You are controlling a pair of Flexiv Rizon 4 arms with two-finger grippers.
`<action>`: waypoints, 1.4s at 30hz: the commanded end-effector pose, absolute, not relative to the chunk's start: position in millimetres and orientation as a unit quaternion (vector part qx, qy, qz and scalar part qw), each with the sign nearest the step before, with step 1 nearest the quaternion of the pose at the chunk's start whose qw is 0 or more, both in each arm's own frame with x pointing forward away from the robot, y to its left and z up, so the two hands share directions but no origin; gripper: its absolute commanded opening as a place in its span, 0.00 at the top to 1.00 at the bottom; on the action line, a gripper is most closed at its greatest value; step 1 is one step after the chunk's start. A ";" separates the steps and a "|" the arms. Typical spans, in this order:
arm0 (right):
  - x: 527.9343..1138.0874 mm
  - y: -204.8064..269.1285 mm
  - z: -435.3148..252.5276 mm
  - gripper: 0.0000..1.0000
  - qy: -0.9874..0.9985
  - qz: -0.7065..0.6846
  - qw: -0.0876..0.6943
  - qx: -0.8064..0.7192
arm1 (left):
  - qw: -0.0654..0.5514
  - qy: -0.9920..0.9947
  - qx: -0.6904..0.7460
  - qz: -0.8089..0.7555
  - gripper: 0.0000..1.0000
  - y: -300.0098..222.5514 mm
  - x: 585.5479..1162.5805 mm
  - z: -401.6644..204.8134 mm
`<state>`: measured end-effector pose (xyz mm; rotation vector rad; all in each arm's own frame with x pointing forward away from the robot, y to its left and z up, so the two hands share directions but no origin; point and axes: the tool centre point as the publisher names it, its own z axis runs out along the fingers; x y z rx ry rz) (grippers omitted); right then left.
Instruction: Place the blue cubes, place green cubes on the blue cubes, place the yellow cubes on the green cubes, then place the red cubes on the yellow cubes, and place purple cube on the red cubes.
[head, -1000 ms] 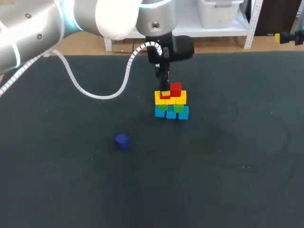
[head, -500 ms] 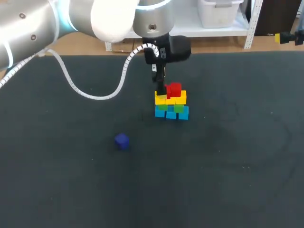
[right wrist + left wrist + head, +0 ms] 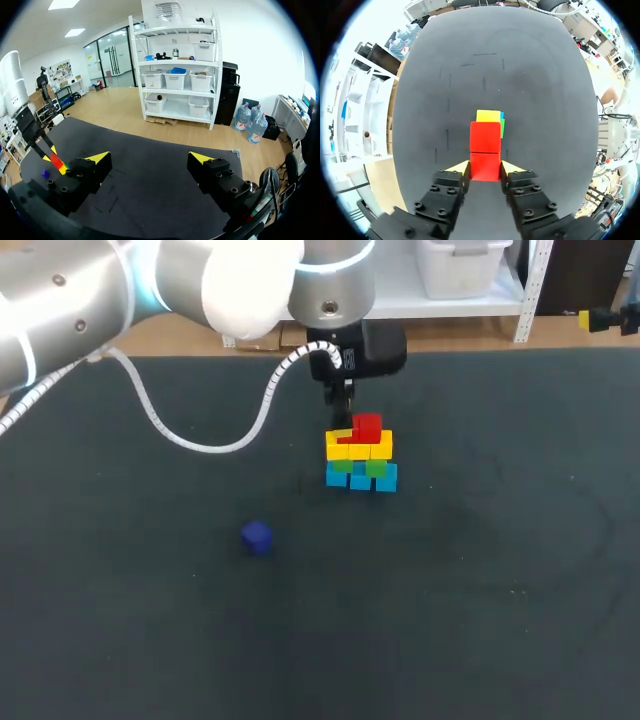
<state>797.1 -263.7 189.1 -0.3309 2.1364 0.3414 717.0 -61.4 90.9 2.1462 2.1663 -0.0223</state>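
Purple cube point(image 3: 257, 537) alone on table point(image 3: 480, 590), front-left of stack point(image 3: 360, 455); left arm nearer. Left pincer point(image 3: 485, 168) at top red cube point(image 3: 485, 172), can't tell if gripping.

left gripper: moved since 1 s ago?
Yes. Against the cube stack, which has stayed put, the left gripper has shifted only slightly: its fingertips were down at the red cubes and are still there, now closer together.

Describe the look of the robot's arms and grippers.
The left arm has rounded silver-grey links, a white joint cover, a blue-lit ring and a white coiled cable. The left gripper and right gripper are black, blocky, bolted, with yellow wedge tips.
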 end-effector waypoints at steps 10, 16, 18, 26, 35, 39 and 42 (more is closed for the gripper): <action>797.4 -264.0 188.7 0.00 0.867 0.139 0.459 -0.135 | 0.049 0.703 0.710 -0.016 0.00 -64.3 712.0 94.7; 797.4 -264.0 188.7 0.00 0.867 0.139 0.459 -0.135 | 0.053 0.699 0.713 -0.010 0.00 -63.6 707.4 100.6; 797.4 -264.0 188.7 0.00 0.867 0.139 0.459 -0.135 | 0.054 0.701 0.711 -0.005 0.00 -60.3 707.9 101.0; 797.4 -264.0 188.7 0.00 0.867 0.139 0.459 -0.135 | 0.080 0.736 0.672 -0.006 0.00 -23.3 688.7 115.9; 797.4 -264.0 188.7 0.00 0.867 0.139 0.459 -0.135 | 0.111 0.802 0.587 -0.022 0.00 9.5 654.9 130.3; 797.4 -264.0 188.7 0.00 0.867 0.139 0.459 -0.135 | 0.119 0.818 0.562 -0.039 0.00 21.1 641.1 131.5; 797.4 -264.0 188.7 0.00 0.867 0.139 0.459 -0.135 | 0.127 0.830 0.542 -0.044 0.00 27.6 628.7 131.6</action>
